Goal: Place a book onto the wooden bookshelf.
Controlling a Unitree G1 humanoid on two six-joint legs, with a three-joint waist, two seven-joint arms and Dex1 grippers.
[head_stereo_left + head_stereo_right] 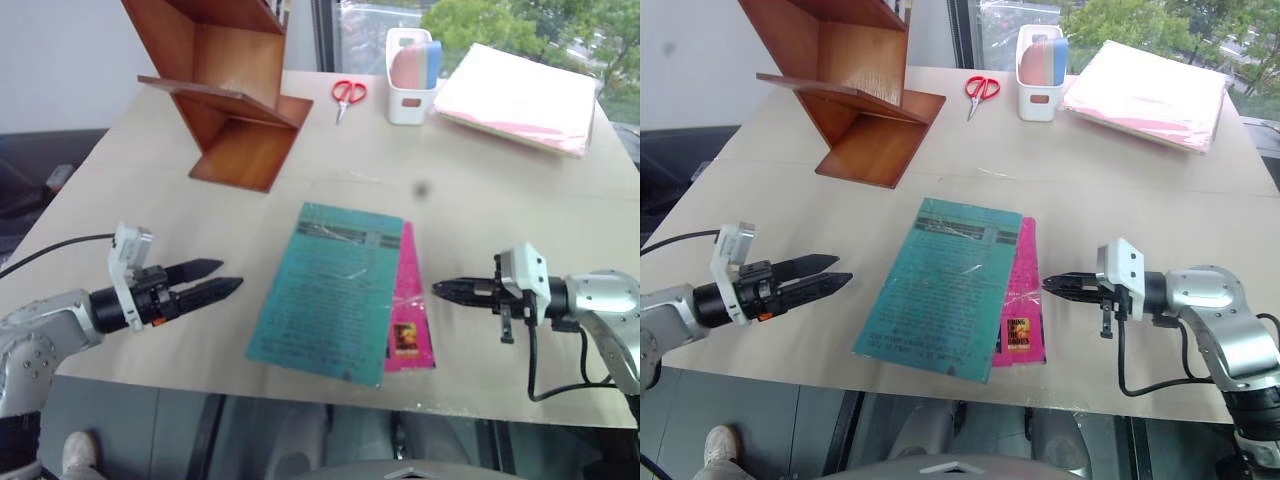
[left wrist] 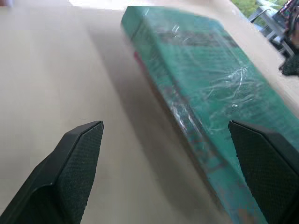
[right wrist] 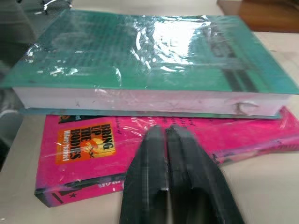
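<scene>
The teal-green book (image 1: 325,290) lies flat on the table, near its front edge, with its right side resting on a smaller magenta-pink book (image 1: 408,320). The wooden bookshelf (image 1: 225,90) stands at the back left, its slanted boards forming open compartments. My left gripper (image 1: 230,275) hovers open just left of the book, pointing at its long edge (image 2: 210,93). My right gripper (image 1: 437,289) is shut on nothing, its tip just right of the pink book (image 3: 84,149) and aimed at the teal book's page edge (image 3: 140,100).
Red-handled scissors (image 1: 348,95) lie at the back centre. Beside them stands a white container (image 1: 412,75) of pastel items, and a pink and white stack (image 1: 520,95) lies at the back right. Bare tabletop (image 1: 130,200) separates the book from the shelf.
</scene>
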